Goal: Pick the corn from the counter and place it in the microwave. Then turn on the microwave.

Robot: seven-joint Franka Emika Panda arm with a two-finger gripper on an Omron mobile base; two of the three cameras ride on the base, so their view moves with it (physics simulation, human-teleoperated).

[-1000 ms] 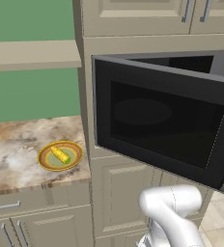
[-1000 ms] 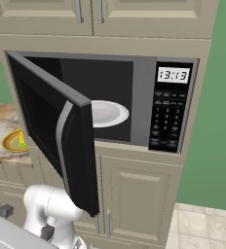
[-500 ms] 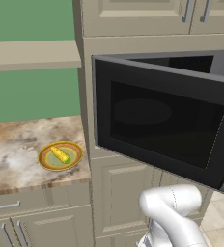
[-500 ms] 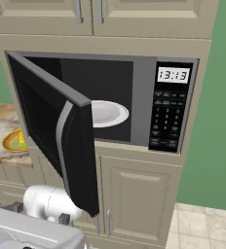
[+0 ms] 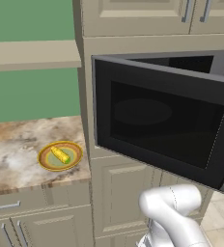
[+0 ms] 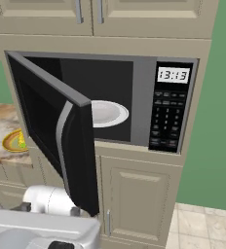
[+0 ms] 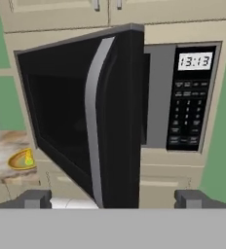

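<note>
The corn (image 5: 60, 155) is a small yellow cob with a green tip. It lies on a yellow-rimmed green plate (image 5: 44, 161) on the marbled counter (image 5: 17, 140), left of the microwave (image 6: 149, 97). The microwave's dark glass door (image 5: 162, 120) stands swung wide open, and the white turntable (image 6: 105, 113) inside is bare. In the hand view my gripper (image 7: 112, 200) is open, its fingertips (image 7: 34, 198) far apart with nothing between them. It faces the door's edge and silver handle (image 7: 93, 121) from some way back. The corn (image 7: 28, 158) lies far off to the left.
The button panel with its clock (image 6: 168, 116) is on the microwave's right side. Beige cabinet doors sit above and below it. A tan wall shelf (image 5: 32, 53) hangs over the counter. My white arm (image 5: 172, 212) rises low in front of the lower cabinet.
More of the arm's white and grey body has come into the lower left of the right base view. The corn, plate and microwave door have not moved.
</note>
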